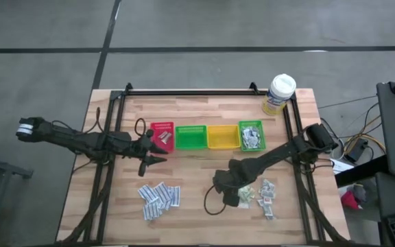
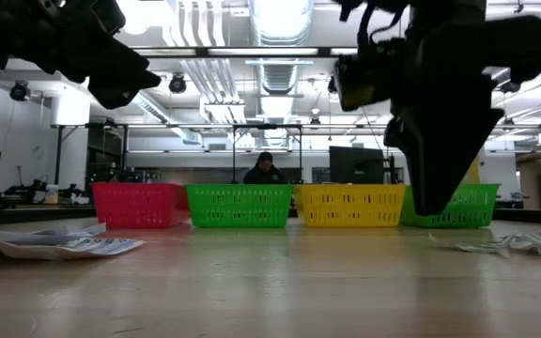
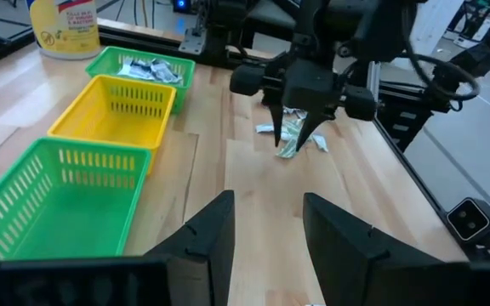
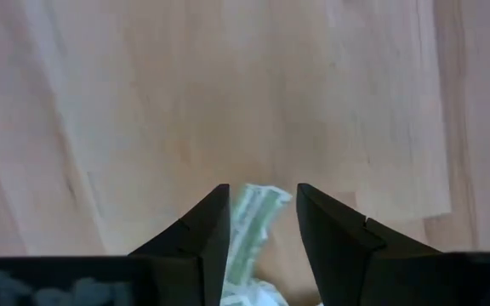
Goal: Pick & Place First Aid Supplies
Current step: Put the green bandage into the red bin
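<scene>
The first aid supplies lie in two heaps on the wooden table: white-blue sachets [image 1: 160,199] at the near left, mixed ones [image 1: 262,193] at the near right. More fill the right green bin [image 1: 251,136]. My right gripper [image 4: 262,191] points down over the right heap, open, a pale green sachet [image 4: 253,223] between its fingers. My left gripper [image 3: 268,202] hangs open with nothing between its fingers, in front of the red bin [image 1: 162,135]. My right gripper comes at the pale green sachet [image 3: 289,143] from above, one finger standing on either side of it. I cannot tell whether the fingers touch it. The sachet looks to lie on the heap.
Red, green [image 1: 191,137], yellow [image 1: 223,136] and green bins stand in a row at mid-table. A white-lidded yellow wipes tub [image 1: 280,93] sits at the far right corner. A dark frame runs round the table. A person [image 2: 265,169] sits in the room beyond.
</scene>
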`<state>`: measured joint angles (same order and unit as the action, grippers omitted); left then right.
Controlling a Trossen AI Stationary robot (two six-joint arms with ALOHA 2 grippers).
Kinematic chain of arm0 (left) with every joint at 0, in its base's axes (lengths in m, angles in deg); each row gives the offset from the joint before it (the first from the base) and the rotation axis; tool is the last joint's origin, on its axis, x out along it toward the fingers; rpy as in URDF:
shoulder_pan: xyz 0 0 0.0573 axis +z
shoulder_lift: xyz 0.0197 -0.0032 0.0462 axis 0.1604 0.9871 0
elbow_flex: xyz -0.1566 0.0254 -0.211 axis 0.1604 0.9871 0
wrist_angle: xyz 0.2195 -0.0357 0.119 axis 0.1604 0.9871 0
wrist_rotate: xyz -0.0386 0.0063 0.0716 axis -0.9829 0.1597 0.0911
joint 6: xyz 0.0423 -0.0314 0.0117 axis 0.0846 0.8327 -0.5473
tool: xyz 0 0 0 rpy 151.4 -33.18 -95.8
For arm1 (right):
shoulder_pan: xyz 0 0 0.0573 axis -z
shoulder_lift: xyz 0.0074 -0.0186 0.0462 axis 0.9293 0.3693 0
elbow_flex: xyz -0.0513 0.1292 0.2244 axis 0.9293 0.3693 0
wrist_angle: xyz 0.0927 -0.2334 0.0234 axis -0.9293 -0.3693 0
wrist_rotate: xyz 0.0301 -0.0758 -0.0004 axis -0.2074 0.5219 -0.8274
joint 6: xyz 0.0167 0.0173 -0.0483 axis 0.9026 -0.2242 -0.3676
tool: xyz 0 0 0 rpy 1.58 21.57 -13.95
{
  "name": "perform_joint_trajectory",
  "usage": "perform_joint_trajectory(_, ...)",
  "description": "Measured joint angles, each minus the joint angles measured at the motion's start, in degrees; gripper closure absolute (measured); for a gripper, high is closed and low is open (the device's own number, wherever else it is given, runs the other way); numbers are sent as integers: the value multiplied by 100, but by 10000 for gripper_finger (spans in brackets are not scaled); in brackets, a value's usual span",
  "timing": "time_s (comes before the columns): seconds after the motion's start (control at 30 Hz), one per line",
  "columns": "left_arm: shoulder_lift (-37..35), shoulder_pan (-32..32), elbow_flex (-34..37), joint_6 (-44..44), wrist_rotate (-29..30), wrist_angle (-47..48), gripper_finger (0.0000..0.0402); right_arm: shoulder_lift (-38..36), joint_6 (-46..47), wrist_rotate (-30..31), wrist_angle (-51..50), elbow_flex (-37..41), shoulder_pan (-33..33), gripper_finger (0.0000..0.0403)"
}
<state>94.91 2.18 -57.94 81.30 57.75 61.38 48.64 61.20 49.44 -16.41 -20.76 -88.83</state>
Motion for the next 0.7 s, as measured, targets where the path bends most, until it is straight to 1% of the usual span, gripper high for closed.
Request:
perform_joint_trajectory(0.1,4,0,0,2,1,-2,268,0,75,-40,0,86,62,273)
perform_joint_trajectory(0.33,4,2,0,3,4,-1,268,0,282,-237,424,268,51,271)
perform_joint_trajectory(0.43,4,2,0,2,4,0,268,0,357,-230,425,382,59,271)
perform_joint_trajectory(0.7,7,2,0,4,50,0,268,2,412,-229,808,567,53,273)
